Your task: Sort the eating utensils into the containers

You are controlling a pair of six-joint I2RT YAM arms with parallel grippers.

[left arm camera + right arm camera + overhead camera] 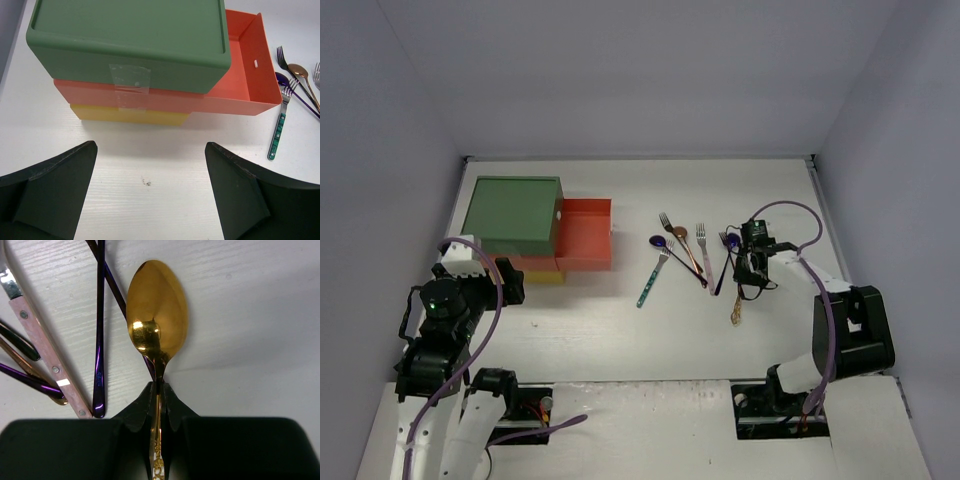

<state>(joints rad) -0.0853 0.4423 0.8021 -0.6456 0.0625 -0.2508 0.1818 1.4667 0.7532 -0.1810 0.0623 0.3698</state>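
Observation:
The drawer unit has a green top over a yellow drawer. Its orange-red drawer is pulled out to the right and looks empty in the left wrist view. Several utensils lie mid-table: a teal-handled fork, a purple spoon, a copper spoon and a pink-handled fork. My right gripper is shut on the neck of a gold spoon, whose bowl points away. My left gripper is open and empty in front of the drawers.
A purple handle and the pink-handled fork lie just left of the gold spoon. Another purple handle crosses under the spoon's bowl. White walls close the table at the back and sides. Tape sticks on the drawer unit's near side.

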